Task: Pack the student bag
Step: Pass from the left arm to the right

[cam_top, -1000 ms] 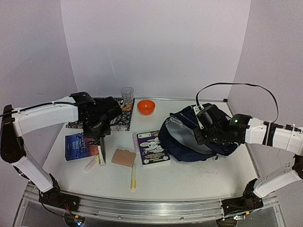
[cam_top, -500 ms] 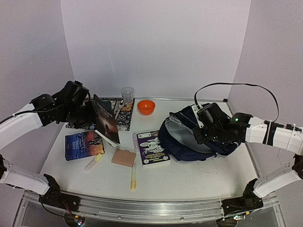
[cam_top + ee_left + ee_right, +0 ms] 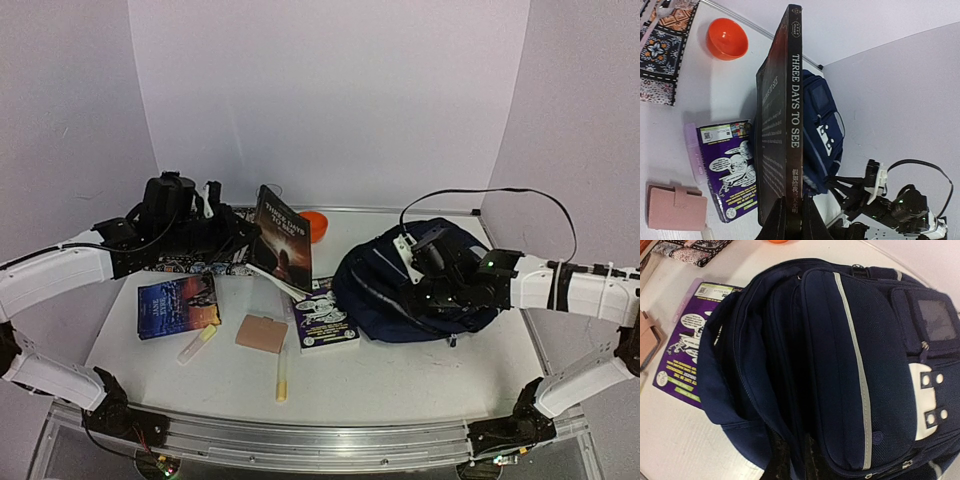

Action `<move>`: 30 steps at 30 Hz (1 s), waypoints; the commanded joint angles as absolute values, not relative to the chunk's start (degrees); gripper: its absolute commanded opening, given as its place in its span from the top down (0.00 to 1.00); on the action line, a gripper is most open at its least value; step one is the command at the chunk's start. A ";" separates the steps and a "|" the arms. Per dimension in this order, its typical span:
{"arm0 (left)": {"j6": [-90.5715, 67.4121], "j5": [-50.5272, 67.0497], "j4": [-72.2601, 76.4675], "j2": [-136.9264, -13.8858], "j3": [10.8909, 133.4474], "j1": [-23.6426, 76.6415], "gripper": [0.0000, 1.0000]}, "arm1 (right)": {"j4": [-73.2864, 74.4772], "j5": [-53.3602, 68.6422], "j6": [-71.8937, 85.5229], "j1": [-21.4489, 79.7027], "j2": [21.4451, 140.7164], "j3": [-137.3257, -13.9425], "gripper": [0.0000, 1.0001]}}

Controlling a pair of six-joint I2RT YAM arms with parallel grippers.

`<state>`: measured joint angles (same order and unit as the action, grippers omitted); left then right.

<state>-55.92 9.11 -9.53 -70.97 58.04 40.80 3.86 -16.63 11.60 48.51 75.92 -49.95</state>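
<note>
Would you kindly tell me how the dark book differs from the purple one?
The dark book stands on edge in the air, pinched by the left claw; the purple book lies flat on the table. The dark book's cover is brownish-black; the purple book's shows white cartoons. Both look like paperbacks.

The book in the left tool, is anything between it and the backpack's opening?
Nothing visible does. The book, held upright in the air by the left tool, has only the purple comic lying flat below its path to the student bag. The bag's mouth looks narrow, though, with the right tool at its rim.
</note>
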 commanded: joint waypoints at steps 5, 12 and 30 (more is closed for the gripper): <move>-58.92 18.45 8.99 -72.72 58.34 40.54 1.00 | 1.59 -6.62 15.80 47.77 73.17 -55.45 0.39; -60.12 21.96 11.85 -74.59 60.84 40.52 1.00 | -10.13 12.53 27.17 39.92 72.18 -57.68 0.02; -72.64 29.19 31.78 -79.19 62.71 40.77 1.00 | -52.56 38.76 61.02 32.80 87.77 -58.32 0.02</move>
<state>-68.52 25.99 18.53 -78.70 58.14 40.82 -37.59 31.18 51.59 32.87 84.98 -55.99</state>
